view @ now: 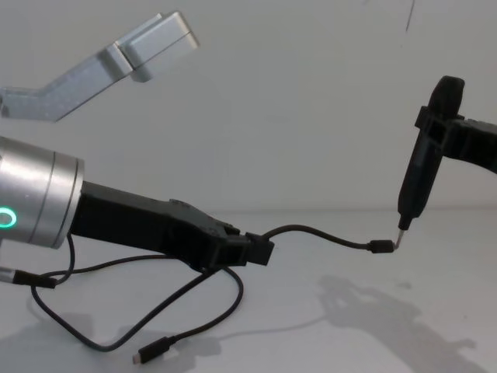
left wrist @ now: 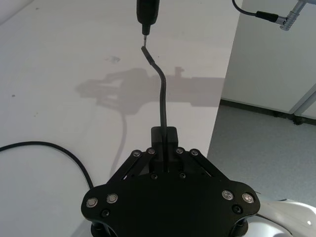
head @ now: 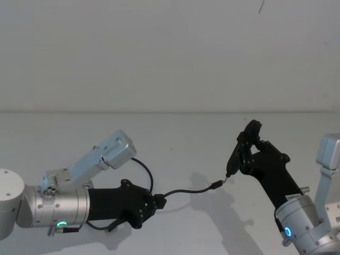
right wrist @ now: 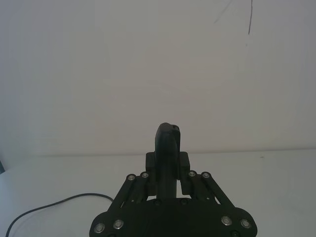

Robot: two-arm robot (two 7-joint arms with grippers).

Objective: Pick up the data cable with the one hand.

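My left gripper (head: 158, 202) is shut on the data cable (head: 186, 190), a thin black cord, and holds it above the white table. A short free length arches out to a small plug (view: 380, 247). In the left wrist view the cable (left wrist: 161, 94) rises from between the shut fingers (left wrist: 164, 134). My right gripper (head: 245, 154) is shut on a slim upright black tool (view: 423, 163). The tool's thin metal tip (view: 401, 227) sits right at the plug. The rest of the cable (view: 194, 330) loops down onto the table and ends in a second plug (view: 151, 353).
The white table (head: 175, 133) runs back to a plain white wall. Its side edge (left wrist: 217, 123) drops to a grey floor. A lead with a silver metal plug (left wrist: 286, 19) hangs off the left arm. Slack cable (right wrist: 54, 205) lies on the table.
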